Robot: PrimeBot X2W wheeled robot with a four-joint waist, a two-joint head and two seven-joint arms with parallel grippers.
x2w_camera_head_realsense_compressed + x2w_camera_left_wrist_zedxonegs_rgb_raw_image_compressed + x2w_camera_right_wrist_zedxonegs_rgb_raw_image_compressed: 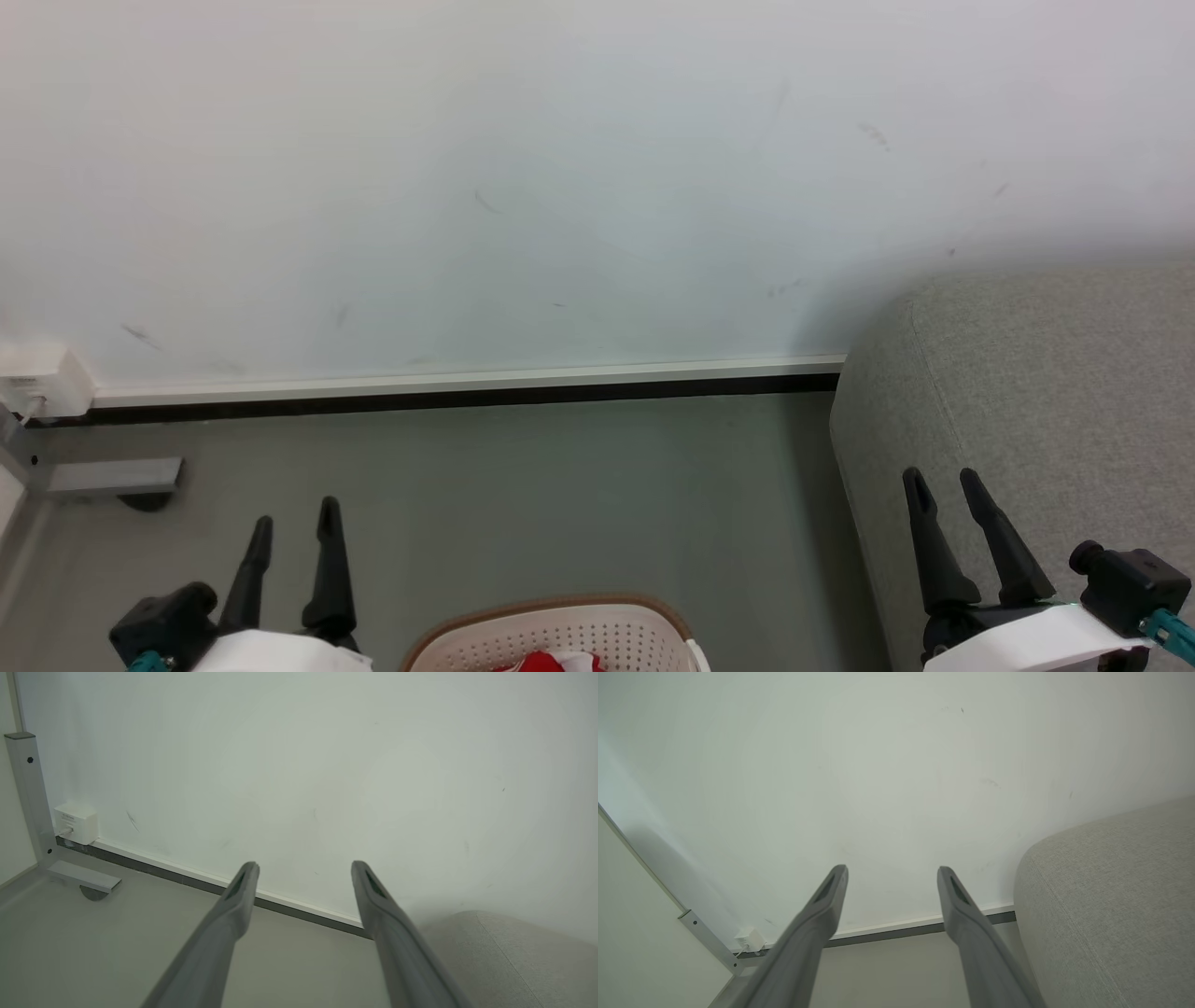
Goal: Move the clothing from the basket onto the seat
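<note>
smooth white wall (560, 187), faintly scuffed, across 12 o'clock. matte grey floor (560, 485) below. seat (1027, 392) at 3 o'clock: grey woven fabric, rounded corner, stitched seam. basket (560, 637) at 6 o'clock: cream perforated plastic, brown rim. left gripper (297, 515) at 7 o'clock, right gripper (941, 478) at 5 o'clock: both pointing up, released, empty. clothing (546, 663): red-and-white scrap inside basket.

Red clothing (544, 663), cream basket (597, 633), grey seat (1036, 383)

You face a scuffed white wall (560, 187) over grey floor (560, 495). At nine o'clock, a white box (42, 378) meets the skirting (467, 381).
</note>
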